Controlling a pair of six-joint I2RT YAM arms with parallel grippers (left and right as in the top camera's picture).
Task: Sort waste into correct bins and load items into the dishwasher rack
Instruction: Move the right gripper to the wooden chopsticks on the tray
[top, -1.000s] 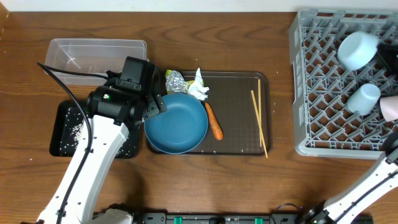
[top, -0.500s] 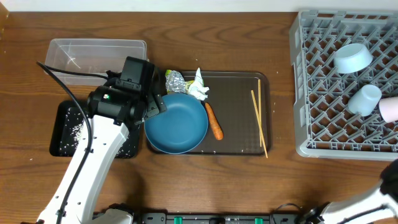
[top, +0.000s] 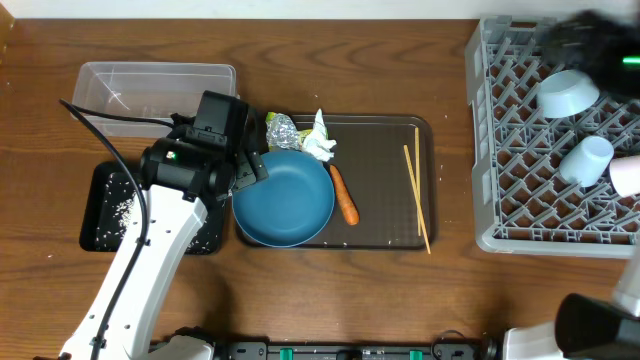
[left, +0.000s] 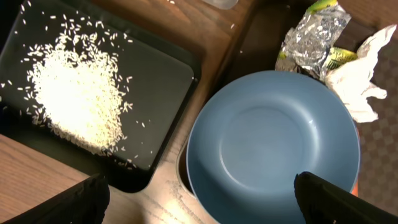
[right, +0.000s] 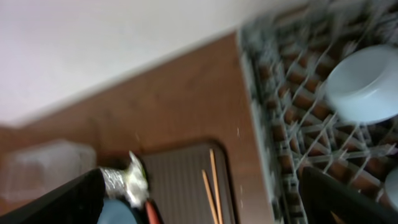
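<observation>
The dark blue plate lies at the left end of the brown tray, with the carrot beside it. The foil ball, yellow-green wrapper and tissue sit behind it. The chopsticks lie at the tray's right. Rice is heaped in the black tray. The clear tub stands behind. My left gripper hangs open over the plate's left rim. The bowl and cup rest in the rack. My right gripper, blurred, is open above the bowl.
The brown serving tray fills the middle of the wooden table. A pale pink item sits at the rack's right edge. The left arm's cable loops over the clear tub and the black tray.
The right gripper has opened and let go of the bowl, which settled slightly lower-left in the rack. That gripper has swung up over the rack's far side. The left arm has not moved.
</observation>
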